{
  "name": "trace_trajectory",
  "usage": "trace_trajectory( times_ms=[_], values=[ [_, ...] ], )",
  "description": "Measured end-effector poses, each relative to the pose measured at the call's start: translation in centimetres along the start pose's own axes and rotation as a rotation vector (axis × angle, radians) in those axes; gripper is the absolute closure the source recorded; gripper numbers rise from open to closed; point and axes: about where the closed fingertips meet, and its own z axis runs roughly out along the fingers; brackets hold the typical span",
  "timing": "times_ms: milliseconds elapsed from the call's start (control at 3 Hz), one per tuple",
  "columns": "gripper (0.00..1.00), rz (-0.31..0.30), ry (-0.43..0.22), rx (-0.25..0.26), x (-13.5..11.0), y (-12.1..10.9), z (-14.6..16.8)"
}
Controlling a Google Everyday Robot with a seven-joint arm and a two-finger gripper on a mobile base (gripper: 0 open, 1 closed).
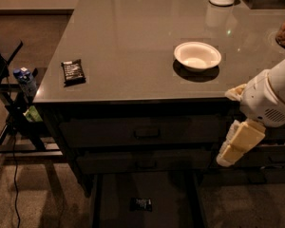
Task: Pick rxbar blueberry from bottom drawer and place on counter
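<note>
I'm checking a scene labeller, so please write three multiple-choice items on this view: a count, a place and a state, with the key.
1. How many round white bowls stand on the glossy grey counter?
A) none
B) one
C) three

2. Where does the rxbar blueberry, a small flat dark-wrapped bar with white lettering, lie?
A) in the bowl
B) on the counter
C) on the floor of the wide dark bottom drawer

3. The bottom drawer is:
A) pulled open
B) shut
C) half covered by a cloth

Key:
1 B: a single bowl sits near the counter's right side.
2 C: the bar lies on the drawer floor. The cream gripper hangs at the right below the counter edge, apart from it.
3 A: its floor shows below the upper drawers.
</note>
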Motion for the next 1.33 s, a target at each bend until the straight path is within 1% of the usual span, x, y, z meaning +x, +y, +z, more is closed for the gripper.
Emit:
trace_trajectory(
  times_ms=[333, 667, 1000, 1333],
  values=[
    [0.00, 0.004, -0.002, -0.001, 0.5, 0.3, 0.7],
    [0.00, 0.025, 0.016, -0.033, 3.4, 0.8, 5.7],
    [0.00, 0.024, 0.023, -0.055, 5.4, 1.1, 10.5],
    [0.00, 0.050, 0.019, -0.091, 7.1, 1.5, 14.4]
  ],
)
